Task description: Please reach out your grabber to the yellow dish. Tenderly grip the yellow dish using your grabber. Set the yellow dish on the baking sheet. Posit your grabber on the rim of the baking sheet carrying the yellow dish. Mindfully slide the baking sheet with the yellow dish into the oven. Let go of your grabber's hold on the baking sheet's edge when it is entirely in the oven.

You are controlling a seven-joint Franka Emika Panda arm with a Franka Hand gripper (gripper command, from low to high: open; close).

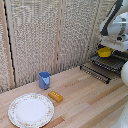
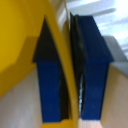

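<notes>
We start with the wooden counter (image 1: 85, 97), which fills the lower part of the exterior view, backed by pale woven screen panels (image 1: 35, 35). Our bulky white arm (image 1: 114, 22) enters at the exterior view's upper right and reaches down over the oven area. The oven (image 1: 121, 50) is mostly hidden behind the arm; only a little of it shows at the exterior view's right edge. In front of it the baking sheet (image 1: 107, 63), a dark tray with parallel wire bars, sticks out towards the exterior view's left, with a dark barred flap lying lower, at counter level.

The large white patterned plate (image 1: 31, 110) lies on the counter at the exterior view's lower left, well apart from the tray. The yellow dish (image 1: 104, 52) sits over the baking sheet's bars, directly under the end effector (image 2: 68, 70); whether it rests on the bars or hangs just above them we cannot tell. In the wrist view the two blue fingers (image 2: 50, 80) are closed on the dish's thin yellow rim, one on each side of the wall.

A blue cup (image 1: 44, 80) stands upright near the screen, and just beside it lies the orange-yellow block (image 1: 55, 96), to the right of cup and plate in the exterior view.
</notes>
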